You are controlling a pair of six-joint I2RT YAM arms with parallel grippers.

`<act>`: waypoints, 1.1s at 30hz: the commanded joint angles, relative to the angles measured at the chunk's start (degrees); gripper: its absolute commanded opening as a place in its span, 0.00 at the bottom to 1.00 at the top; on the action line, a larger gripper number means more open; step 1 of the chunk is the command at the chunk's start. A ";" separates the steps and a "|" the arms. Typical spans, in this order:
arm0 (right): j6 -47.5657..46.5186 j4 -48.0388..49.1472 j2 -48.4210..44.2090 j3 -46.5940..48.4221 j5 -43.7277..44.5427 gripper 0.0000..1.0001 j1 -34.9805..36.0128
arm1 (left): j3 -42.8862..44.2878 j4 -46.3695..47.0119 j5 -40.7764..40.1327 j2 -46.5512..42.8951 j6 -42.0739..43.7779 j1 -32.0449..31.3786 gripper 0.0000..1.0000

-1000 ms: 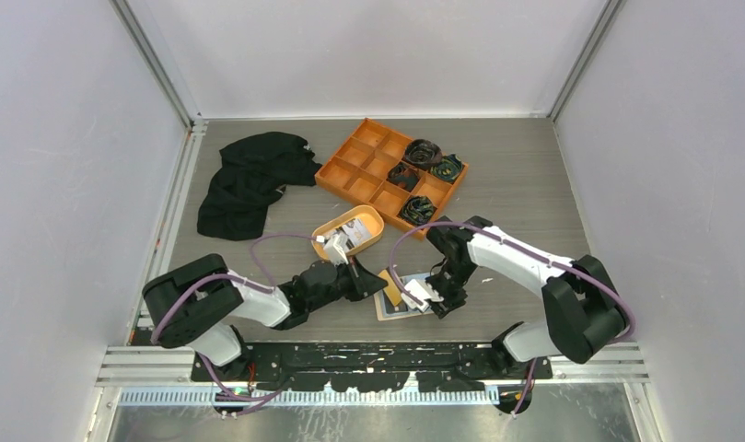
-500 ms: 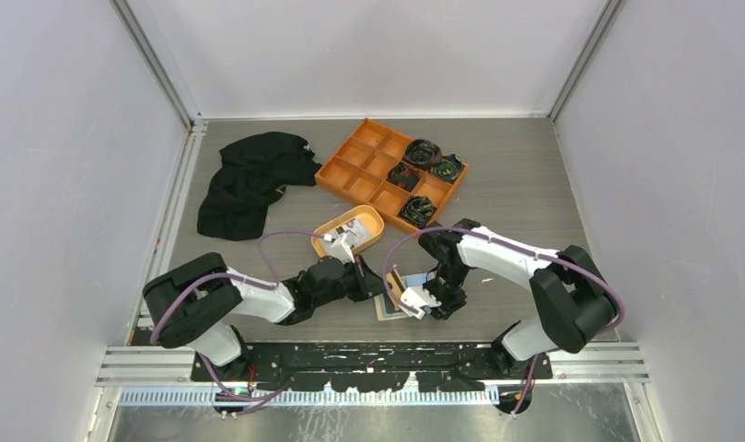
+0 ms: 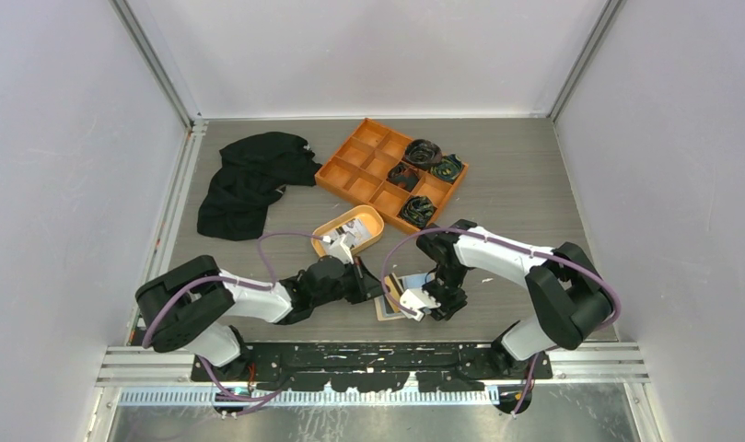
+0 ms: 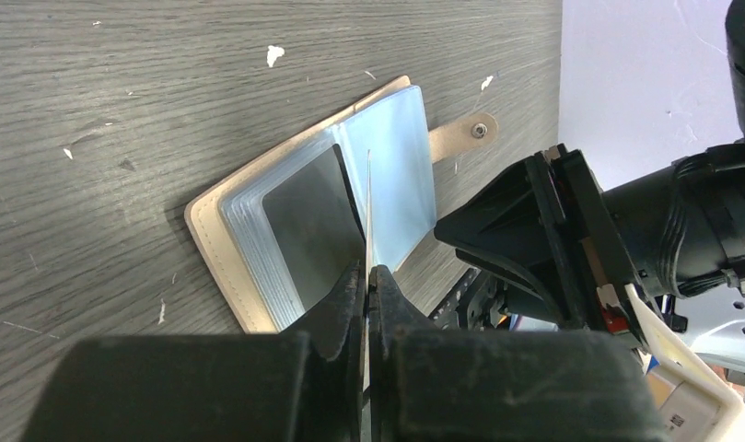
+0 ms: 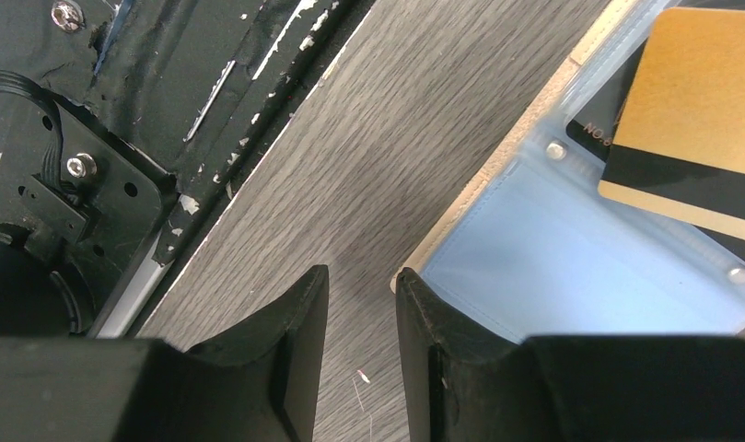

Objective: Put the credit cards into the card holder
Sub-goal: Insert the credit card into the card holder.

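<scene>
The card holder (image 4: 401, 170) lies open on the table, beige cover down and pale blue sleeves up, its snap tab (image 4: 467, 134) pointing away. A dark card (image 4: 313, 221) sits in one sleeve. My left gripper (image 4: 368, 276) is shut on a credit card (image 4: 368, 212), seen edge-on and standing over the holder's fold. The right wrist view shows the same card (image 5: 695, 101) as gold with a black stripe, above the holder (image 5: 571, 267). My right gripper (image 5: 359, 281) is open and holds nothing. One of its fingers (image 5: 424, 313) rests at the holder's near corner. More credit cards (image 3: 355, 232) lie in the oval dish.
The oval orange dish (image 3: 330, 226) sits just behind the left gripper (image 3: 373, 281). A large orange divided tray (image 3: 361, 157) with dark bundles stands further back. A black cloth (image 3: 253, 180) lies at the back left. The arms' black base plate (image 5: 166, 120) runs along the near table edge.
My right gripper has dropped a little, still at the card holder's near edge. The left gripper has stayed shut on its card and has barely moved.
</scene>
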 commanded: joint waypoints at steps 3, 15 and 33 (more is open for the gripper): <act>0.41 -0.38 0.36 0.75 0.35 0.39 0.56 | 1.27 -2.28 -0.55 -1.42 0.50 -0.29 0.00; 0.87 -0.25 0.48 0.81 0.42 0.39 0.67 | 3.00 -0.45 1.38 3.74 -0.73 -0.38 0.00; 1.40 -0.44 0.49 1.09 0.29 0.39 0.66 | 5.34 -13.47 -3.00 -1.79 2.41 -0.38 0.00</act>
